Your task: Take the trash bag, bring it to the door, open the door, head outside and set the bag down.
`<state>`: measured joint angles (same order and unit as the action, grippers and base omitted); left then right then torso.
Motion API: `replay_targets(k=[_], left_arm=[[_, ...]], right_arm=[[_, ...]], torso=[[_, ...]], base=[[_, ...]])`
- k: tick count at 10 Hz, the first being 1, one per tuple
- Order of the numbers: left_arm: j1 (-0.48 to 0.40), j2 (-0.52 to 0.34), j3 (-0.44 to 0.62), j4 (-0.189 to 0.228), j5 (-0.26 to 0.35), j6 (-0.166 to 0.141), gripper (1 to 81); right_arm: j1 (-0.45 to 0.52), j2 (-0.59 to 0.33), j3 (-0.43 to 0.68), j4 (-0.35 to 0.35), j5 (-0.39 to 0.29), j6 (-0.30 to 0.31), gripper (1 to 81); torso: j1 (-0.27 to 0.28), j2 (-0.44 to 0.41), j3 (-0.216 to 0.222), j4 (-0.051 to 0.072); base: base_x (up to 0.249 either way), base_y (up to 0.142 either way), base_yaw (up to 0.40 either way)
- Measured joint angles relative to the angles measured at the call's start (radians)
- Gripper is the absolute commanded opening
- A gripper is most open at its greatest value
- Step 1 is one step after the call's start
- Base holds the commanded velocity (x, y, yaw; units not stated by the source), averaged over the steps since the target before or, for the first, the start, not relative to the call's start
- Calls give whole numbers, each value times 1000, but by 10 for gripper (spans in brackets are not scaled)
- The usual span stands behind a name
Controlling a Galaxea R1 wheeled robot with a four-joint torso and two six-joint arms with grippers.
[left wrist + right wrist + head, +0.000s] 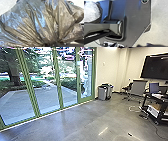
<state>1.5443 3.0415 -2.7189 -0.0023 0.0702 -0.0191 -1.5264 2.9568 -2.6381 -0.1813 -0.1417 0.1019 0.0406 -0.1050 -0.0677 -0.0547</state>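
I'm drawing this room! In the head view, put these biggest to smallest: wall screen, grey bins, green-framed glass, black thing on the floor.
Green-framed glass
Wall screen, though cut off at the edge
Grey bins
Black thing on the floor

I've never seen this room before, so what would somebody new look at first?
Probably the big glass doors with green frames, on the left in the head view, with a paved path and trees outside. In the left wrist view, a shiny, crinkled trash bag bunches together up close. A big dark screen hangs on the wall at the right.
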Motion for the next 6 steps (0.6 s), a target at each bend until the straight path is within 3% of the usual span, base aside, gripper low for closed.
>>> replay_targets(k=[4, 6], left_arm=[[0, 0, 0, 0, 0, 0, 10], [-1, 0, 0, 0, 0, 0, 10]], right_arm=[[0, 0, -1, 0, 1, 0, 811], [3, 0, -5, 0, 2, 0, 811]], torso=[[0, 0, 0, 0], [0, 0, 0, 0]], base=[[151, -87, 0], [129, 0, 0]])
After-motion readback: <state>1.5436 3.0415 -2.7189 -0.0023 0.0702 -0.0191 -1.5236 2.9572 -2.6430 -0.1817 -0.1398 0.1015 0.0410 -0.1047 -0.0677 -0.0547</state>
